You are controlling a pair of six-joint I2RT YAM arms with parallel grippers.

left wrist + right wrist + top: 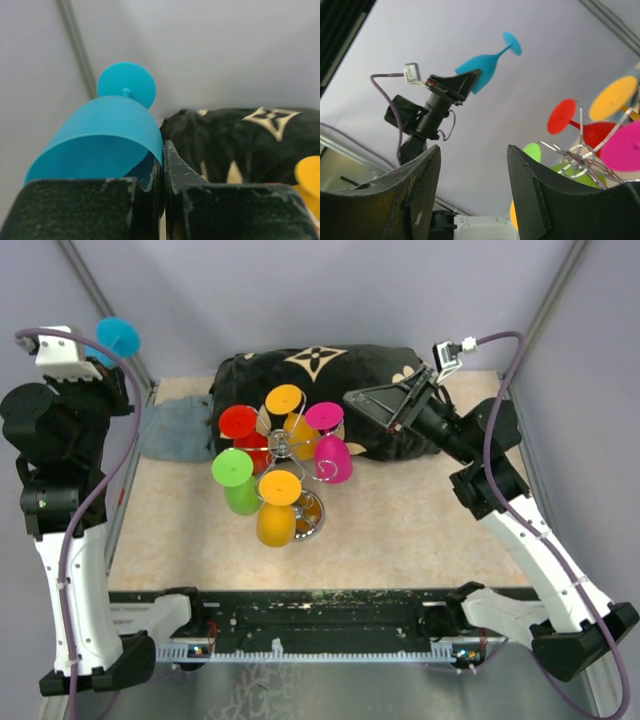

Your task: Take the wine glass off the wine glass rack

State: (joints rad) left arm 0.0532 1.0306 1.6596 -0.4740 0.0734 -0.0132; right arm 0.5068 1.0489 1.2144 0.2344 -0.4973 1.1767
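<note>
Black left fingers pinch the rim of a blue wine glass held high against pale grey walls, well apart from the wine glass rack standing on the speckled beige bench before a black patterned cushion and grey-blue cloth, while the right fingers hover spread.

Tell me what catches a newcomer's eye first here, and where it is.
The blue wine glass is held high at the far left, pinched by its rim in the left pincer. Next comes the wine glass rack mid-table, hung with red, orange, pink and green glasses, with the open right pincer hovering just to its right.
</note>
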